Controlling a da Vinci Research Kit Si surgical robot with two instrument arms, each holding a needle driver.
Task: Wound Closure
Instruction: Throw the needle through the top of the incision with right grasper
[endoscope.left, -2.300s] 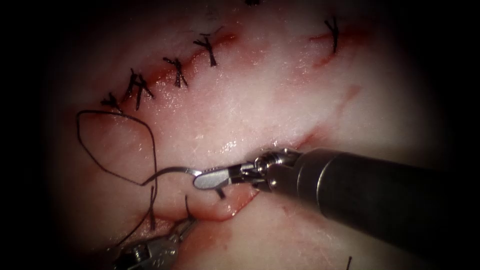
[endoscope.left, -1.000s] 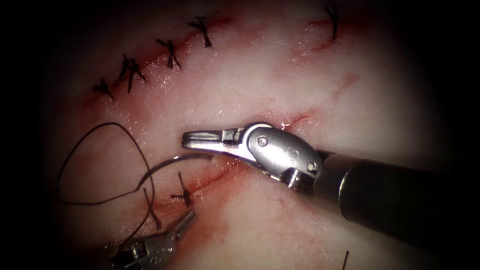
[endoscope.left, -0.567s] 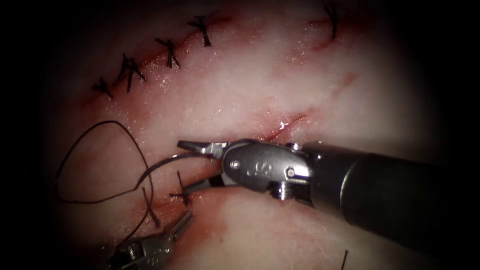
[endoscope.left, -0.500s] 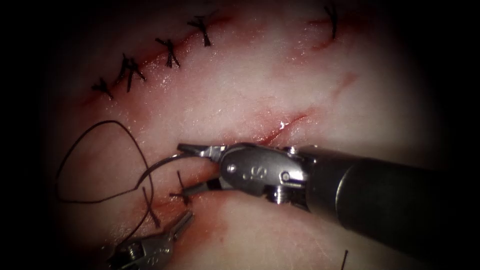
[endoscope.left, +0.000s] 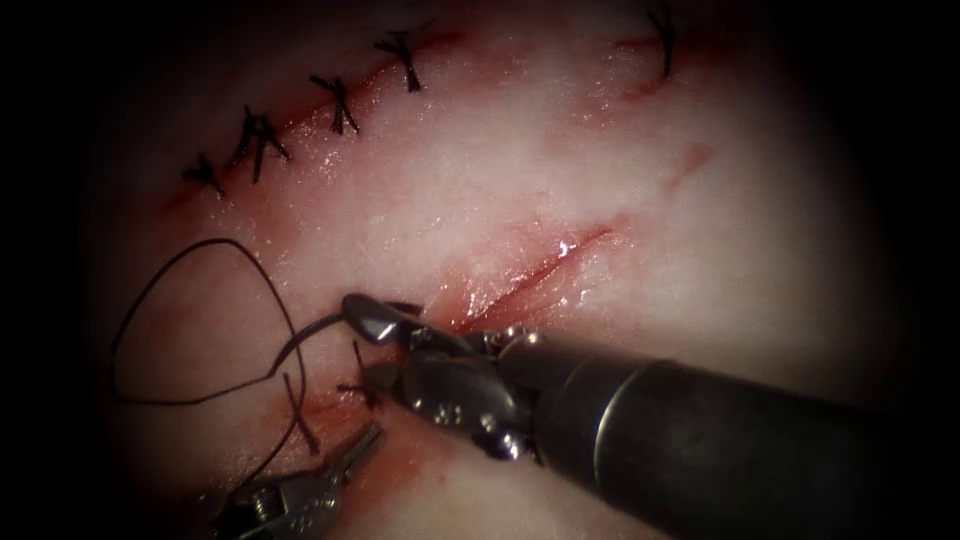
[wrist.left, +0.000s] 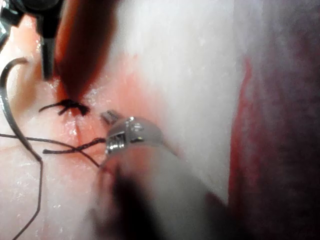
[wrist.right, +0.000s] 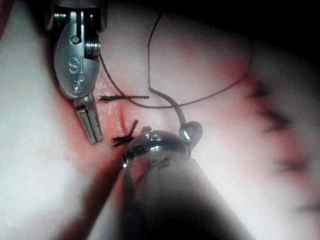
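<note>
The right tool (endoscope.left: 378, 335) is by the needle (endoscope.left: 325, 324) near its forward end, jaws open, just left of the cut (endoscope.left: 520, 282) in the tissue (endoscope.left: 600, 180). The needle is lying on the surface, not buried. The thread (endoscope.left: 190, 300) is looping further left. The left tool (endoscope.left: 365, 445) is holding nothing, jaws closed, below the cut's stitched end.

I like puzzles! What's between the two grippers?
Endoscope view: a knotted stitch on the tissue, between the empty left gripper and the open right gripper by the needle.
</note>
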